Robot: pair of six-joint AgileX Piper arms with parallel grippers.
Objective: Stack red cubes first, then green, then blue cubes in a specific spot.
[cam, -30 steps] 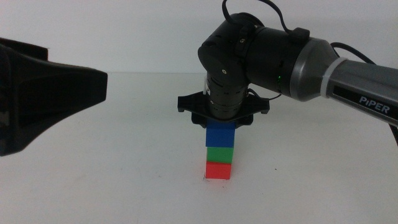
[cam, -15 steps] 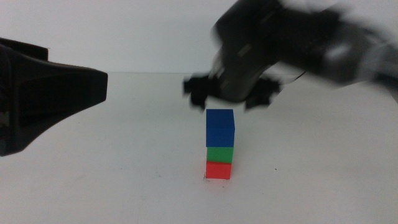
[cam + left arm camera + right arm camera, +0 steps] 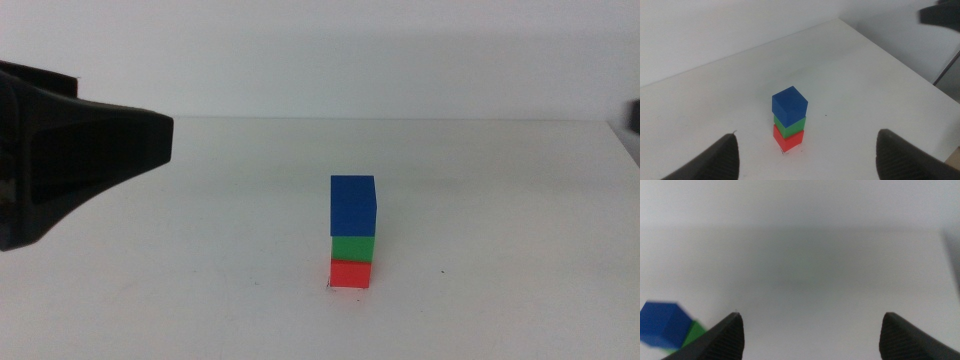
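Observation:
The red cube [image 3: 351,274] stands on the white table with the green cube [image 3: 353,247] on it and the blue cube [image 3: 353,205] on top, turned slightly. The stack covers the marked spot; a tiny black tick [image 3: 330,286] shows at its base. The stack also shows in the left wrist view: blue cube [image 3: 789,104], green cube [image 3: 790,127], red cube [image 3: 788,141]. My left gripper [image 3: 807,133] is open and empty, back from the stack. My right gripper [image 3: 811,314] is open and empty, away from the stack; the blue cube [image 3: 659,323] and green cube [image 3: 694,334] are off to its side.
The left arm's dark body [image 3: 80,150] fills the left side of the middle view. A dark bit of the right arm [image 3: 634,115] shows at the right edge. The table's right edge [image 3: 900,60] is beyond the stack. Another tiny black tick [image 3: 443,271] lies right of the stack.
The right gripper has let go of the blue cube, risen and drawn off to the right, out of the middle view. The stack stays standing. The left arm has not moved.

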